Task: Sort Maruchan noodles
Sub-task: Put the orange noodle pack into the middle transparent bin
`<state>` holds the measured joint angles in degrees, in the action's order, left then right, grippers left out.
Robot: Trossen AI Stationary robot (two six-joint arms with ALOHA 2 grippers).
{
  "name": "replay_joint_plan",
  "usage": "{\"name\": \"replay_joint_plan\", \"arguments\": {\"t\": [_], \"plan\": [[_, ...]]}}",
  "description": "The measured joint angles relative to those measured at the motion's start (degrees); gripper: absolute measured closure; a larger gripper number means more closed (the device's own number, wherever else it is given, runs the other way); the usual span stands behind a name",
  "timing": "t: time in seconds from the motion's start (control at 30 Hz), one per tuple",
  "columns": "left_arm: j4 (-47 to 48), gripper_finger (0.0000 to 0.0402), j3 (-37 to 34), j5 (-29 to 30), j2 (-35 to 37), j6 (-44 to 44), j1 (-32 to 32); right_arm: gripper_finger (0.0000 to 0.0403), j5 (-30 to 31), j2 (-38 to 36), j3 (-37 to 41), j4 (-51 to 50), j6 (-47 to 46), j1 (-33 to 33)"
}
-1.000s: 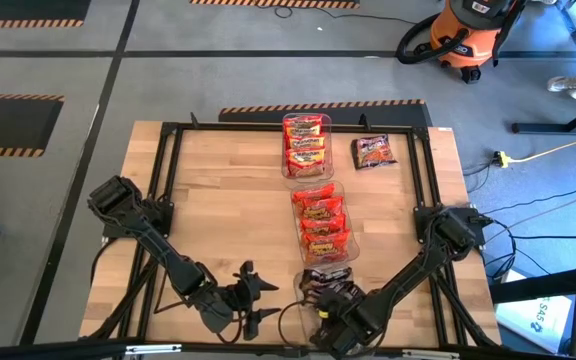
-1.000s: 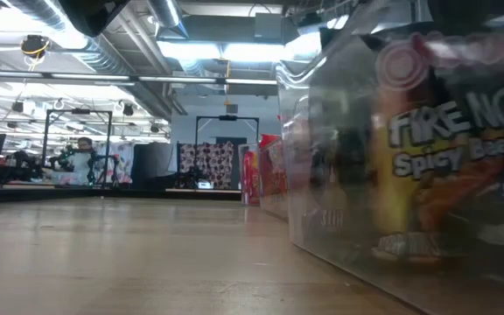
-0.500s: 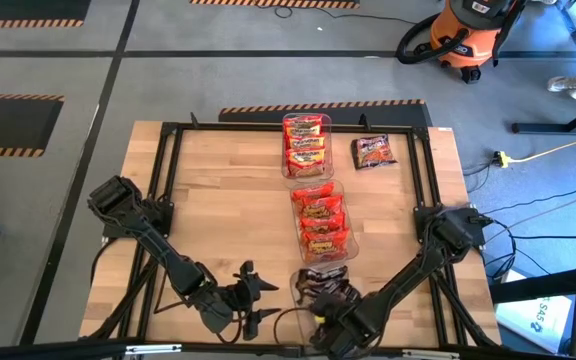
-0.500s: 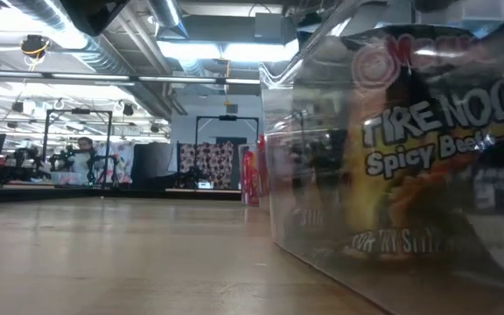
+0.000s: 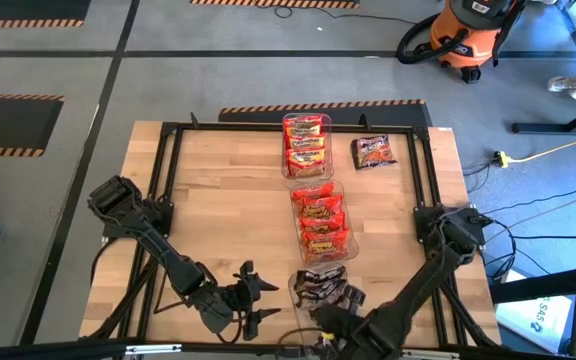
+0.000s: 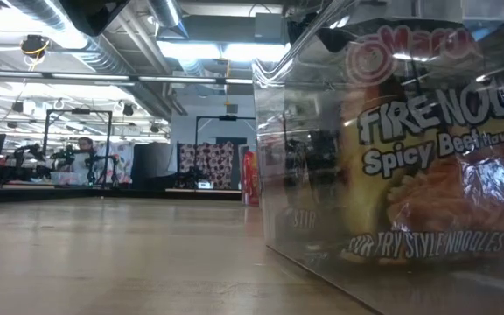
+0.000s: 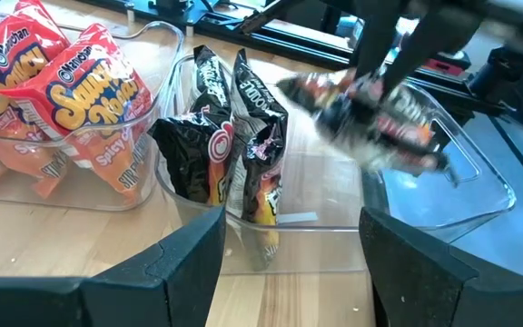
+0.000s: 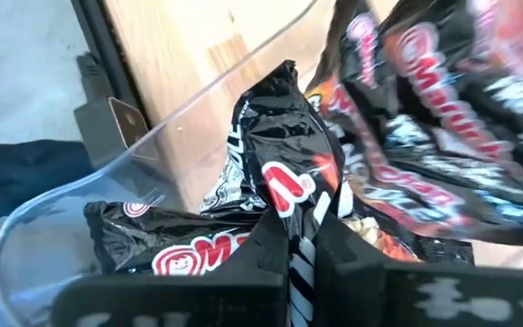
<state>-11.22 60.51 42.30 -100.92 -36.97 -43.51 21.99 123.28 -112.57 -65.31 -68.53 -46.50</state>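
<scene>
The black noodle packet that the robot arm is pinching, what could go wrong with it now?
1. The right jaws are shut on just a crinkly edge of the black Maruchan packet, so it might slip and drop.
2. Other black packets stand below it, to one side, in the clear bin. Swinging it too low could knock a neighbour over, or nudge the light bin, which sits near the front edge of the table.

Even, bright light falls from ceiling strip lamps [image 6: 213,51], casting only soft shadows on the pale wooden table [image 5: 223,200]. Beside the table's near edge, glare streaks the clear plastic bin [image 6: 322,131]. A dark crinkly noodle packet [image 7: 370,113] above it is motion-blurred.
</scene>
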Motion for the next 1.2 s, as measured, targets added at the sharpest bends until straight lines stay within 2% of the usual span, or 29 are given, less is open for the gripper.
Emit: {"name": "replay_joint_plan", "arguments": {"t": [0.2, 0.43, 0.53, 0.67, 0.8, 0.93, 1.07, 1.2], "plan": [[-0.11, 0.0154, 0.0, 0.0, 0.0, -0.12, 0.35, 0.0402, 5.24, -0.23, -4.13, -6.36, -0.37, -2.52], [-2.76, 0.0154, 0.0, 0.01, 0.0, -0.03, 0.37, 0.0402, 9.61, -4.62, -2.37, -8.87, -1.59, -4.12], [-3.39, 0.0154, 0.0, 0.4, 0.0, 0.04, 0.4, 0.0402, 12.59, -8.98, 0.07, -10.13, -1.62, -4.26], [-3.54, 0.0154, 0.0, 0.61, 0.0, 0.04, 0.79, 0.0402, 14.93, -16.4, 6.82, -6.95, 0.5, -4.11], [-3.56, 0.0154, 0.0, 0.63, 0.0, 0.05, 1.04, 0.0403, 13.28, -25.48, 18.59, 7.74, 11.17, -4.09], [-3.54, 0.0154, 0.0, 0.63, 0.0, 0.1, 1.14, 0.0403, 7.03, -34.32, 33.0, 30.46, 25.22, -2.92], [-3.54, 0.0154, 0.0, 0.65, 0.0, 1.45, 1.4, 0.0403, -4.16, -40.95, 46.6, 55.61, 39.23, -0.36], [-3.54, 0.0154, 0.0, 0.68, 0.0, 2.12, 1.73, 0.0403, -19.58, -43.32, 56.0, 75.92, 45.67, 3.2]]}}
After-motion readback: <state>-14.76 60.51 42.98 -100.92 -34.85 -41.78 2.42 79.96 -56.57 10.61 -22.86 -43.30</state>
